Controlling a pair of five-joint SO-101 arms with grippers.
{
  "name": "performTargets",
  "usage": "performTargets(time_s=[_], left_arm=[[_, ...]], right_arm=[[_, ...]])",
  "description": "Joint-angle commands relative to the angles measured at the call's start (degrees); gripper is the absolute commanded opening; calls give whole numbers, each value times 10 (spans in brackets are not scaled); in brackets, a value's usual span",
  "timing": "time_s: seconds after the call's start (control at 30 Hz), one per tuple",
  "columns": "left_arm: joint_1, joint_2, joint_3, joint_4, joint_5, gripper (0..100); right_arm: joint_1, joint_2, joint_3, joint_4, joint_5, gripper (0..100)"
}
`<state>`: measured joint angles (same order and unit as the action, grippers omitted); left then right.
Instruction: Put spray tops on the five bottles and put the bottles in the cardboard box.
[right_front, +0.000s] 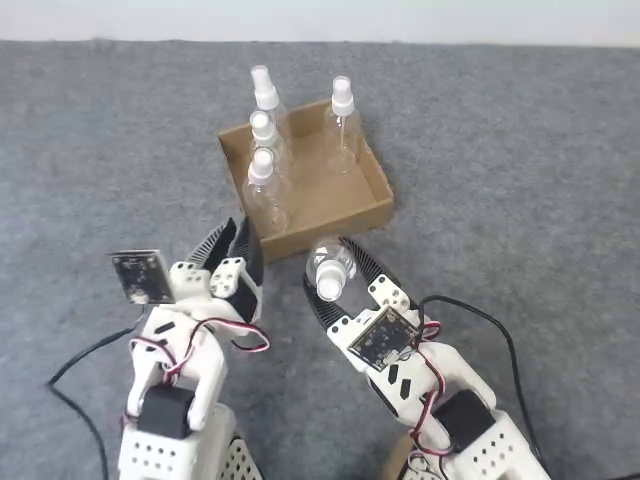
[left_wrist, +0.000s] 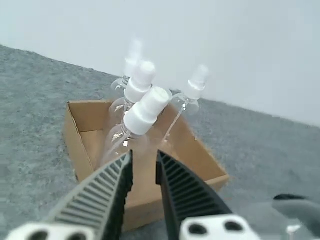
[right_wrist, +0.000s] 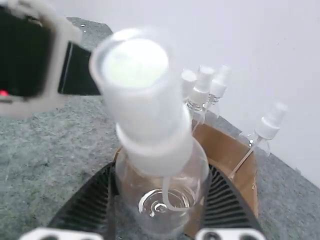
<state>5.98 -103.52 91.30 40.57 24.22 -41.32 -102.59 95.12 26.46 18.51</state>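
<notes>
- High view: the cardboard box (right_front: 322, 232) sits on the grey table (right_front: 520, 150), just past the tips of both arms.
- Three bottles (right_front: 268, 195) stand in a row inside the box, along the wall on the left arm's side. All three are upright with white spray tops on.
- A fourth bottle (right_front: 343, 135) stands at the far corner of the box on the right arm's side, also capped. It's well apart from the other three.
- The fifth bottle (right_front: 331, 262) isn't in the box. It's just outside the near wall, up in the right gripper (right_front: 336, 274).
- In the right wrist view the black fingers (right_wrist: 85, 205) are clamped on either side of that bottle's clear body (right_wrist: 160, 200). Its spray top (right_wrist: 135, 65) is on and sticks up toward the camera.
- The left gripper (right_front: 236, 248) hangs right at the near corner of the box, on the side where the three bottles are.
- In the left wrist view its fingers (left_wrist: 100, 190) are parted by only a narrow gap, with nothing between them. They point at the nearest capped bottle (left_wrist: 142, 112) in the box.
</notes>
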Motion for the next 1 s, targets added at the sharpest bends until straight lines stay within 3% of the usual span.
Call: performTargets(time_s=[0.0,0.8,0.97], left_arm=[[4,-9,23,-23,-59,66],[-1,-7,52,85,-61,66],[1,-7,52,88,-61,66]], right_arm=[[7,-10,-1,-13,-3,69],[8,-9,-6,-8,-3,69],[40,-7,-47,29,-6,69]])
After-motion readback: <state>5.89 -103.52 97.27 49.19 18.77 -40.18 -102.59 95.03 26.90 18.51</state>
